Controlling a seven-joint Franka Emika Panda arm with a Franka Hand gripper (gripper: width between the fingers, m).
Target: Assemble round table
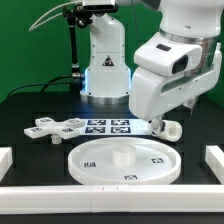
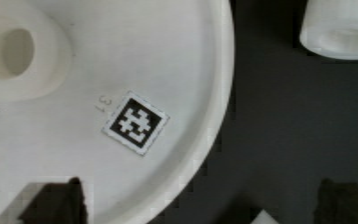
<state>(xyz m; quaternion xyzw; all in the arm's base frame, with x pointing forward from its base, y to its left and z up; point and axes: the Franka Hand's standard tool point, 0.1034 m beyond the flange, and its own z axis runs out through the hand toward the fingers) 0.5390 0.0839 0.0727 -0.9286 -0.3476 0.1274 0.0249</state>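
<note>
The large white rimmed disc (image 1: 95, 160) lies flat on the black table, its central hub (image 1: 122, 153) facing up. In the wrist view the disc (image 2: 87, 150) fills most of the picture, showing its hub (image 2: 16, 50) and a square tag (image 2: 137, 124). The short cylindrical post (image 1: 169, 127) lies by the disc's rim on the exterior view's right and also shows in the wrist view (image 2: 345, 35). The flat lobed cross piece (image 1: 45, 128) lies at the exterior view's left. My gripper (image 1: 158, 121) (image 2: 197, 205) is open and empty, above the disc's rim beside the post.
The marker board (image 1: 105, 125) lies behind the disc, between the cross piece and the post. White rails edge the table at the exterior view's left (image 1: 5, 158), right (image 1: 214, 160) and front (image 1: 110, 196). The robot base (image 1: 105, 65) stands at the back.
</note>
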